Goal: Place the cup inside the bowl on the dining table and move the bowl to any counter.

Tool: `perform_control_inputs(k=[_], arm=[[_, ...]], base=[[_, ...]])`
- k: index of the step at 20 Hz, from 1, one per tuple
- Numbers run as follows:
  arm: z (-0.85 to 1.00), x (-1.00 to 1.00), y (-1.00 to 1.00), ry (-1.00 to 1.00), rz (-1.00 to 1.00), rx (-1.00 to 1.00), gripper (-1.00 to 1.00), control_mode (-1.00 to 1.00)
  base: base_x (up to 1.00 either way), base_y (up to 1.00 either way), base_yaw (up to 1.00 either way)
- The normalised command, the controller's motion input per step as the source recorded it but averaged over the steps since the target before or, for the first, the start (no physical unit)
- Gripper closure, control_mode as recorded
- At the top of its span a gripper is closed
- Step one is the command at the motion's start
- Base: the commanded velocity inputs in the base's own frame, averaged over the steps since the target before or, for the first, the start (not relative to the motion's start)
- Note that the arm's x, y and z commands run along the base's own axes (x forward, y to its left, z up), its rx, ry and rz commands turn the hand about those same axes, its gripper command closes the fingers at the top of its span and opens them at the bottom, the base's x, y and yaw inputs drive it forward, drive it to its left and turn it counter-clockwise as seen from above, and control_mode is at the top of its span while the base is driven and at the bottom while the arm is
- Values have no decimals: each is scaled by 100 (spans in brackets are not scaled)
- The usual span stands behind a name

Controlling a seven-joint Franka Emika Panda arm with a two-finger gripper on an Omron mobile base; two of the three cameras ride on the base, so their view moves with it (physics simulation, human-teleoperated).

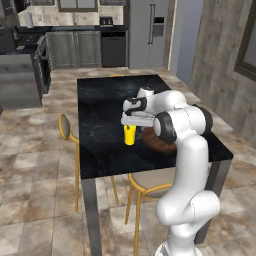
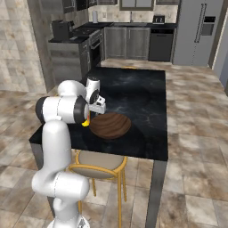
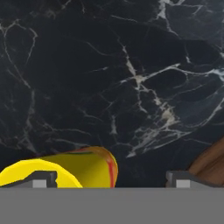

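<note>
While spread wide and holding nothing above the cup point(image 1: 130, 135), tool point(image 1: 134, 120) not centred: in the hand view cup point(image 3: 65, 170) sits under one finger point(image 3: 41, 179). Shift sideways to straddle it, then lower and clench. Cup upright on tabletop point(image 1: 100, 110), just beside the bowl point(image 2: 110, 125), not touching. Bowl rim close to the other finger; chairs point(image 1: 70, 130) below, not in the way.

Hand point(image 1: 131, 125) directly above upright cup point(image 1: 130, 136) on dining table point(image 1: 100, 130); bowl point(image 1: 155, 142) beside cup.
</note>
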Motion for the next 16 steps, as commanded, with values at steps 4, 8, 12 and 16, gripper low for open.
perform_control_inputs(k=[4, 8, 12, 16], arm=[[-1, 0, 0, 1, 0, 0, -100, -100], [0, 0, 0, 0, 0, 0, -100, -100], [0, 0, 0, 0, 0, 0, -100, -100], [0, 0, 0, 0, 0, 0, -100, -100]], base=[[0, 0, 0], [0, 0, 0], [0, 0, 0], [0, 0, 0]])
